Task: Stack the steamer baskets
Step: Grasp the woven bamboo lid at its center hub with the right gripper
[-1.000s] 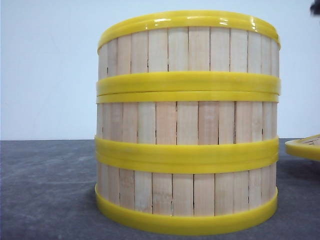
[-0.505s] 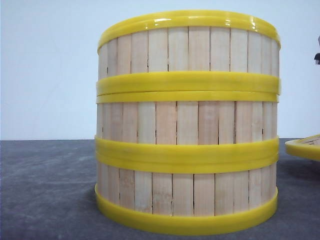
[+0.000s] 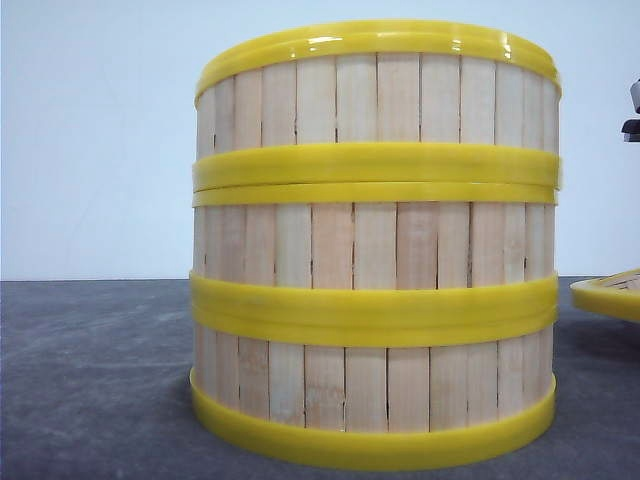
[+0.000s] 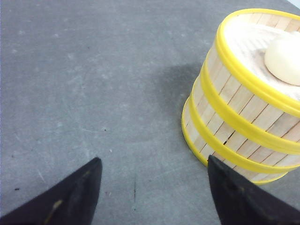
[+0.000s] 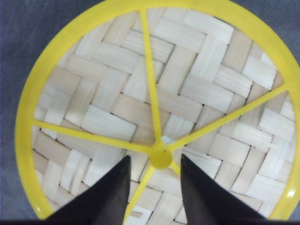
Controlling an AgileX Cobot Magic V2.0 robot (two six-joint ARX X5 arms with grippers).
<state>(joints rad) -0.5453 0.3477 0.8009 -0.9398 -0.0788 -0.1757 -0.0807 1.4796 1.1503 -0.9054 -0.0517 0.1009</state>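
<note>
Three steamer baskets (image 3: 375,250) stand stacked in one column close to the front camera, yellow bands meeting between tiers. The left wrist view shows the same stack (image 4: 243,117) with a white bun (image 4: 284,58) lying in the top basket. My left gripper (image 4: 153,159) is open over bare table beside the stack, one fingertip (image 4: 220,176) near its bottom rim. My right gripper (image 5: 155,158) is open above the woven lid (image 5: 117,93), its fingers on either side of the lid's yellow centre knob (image 5: 161,157) without closing on it.
The lid's rim (image 3: 608,295) shows low on the table to the right of the stack. A dark part of the right arm (image 3: 634,112) hangs at the right edge above it. Grey table (image 4: 93,84) spreads left of the stack.
The dark part of the right arm has come down along the right edge of the front view. The stack and the lid have not moved.
</note>
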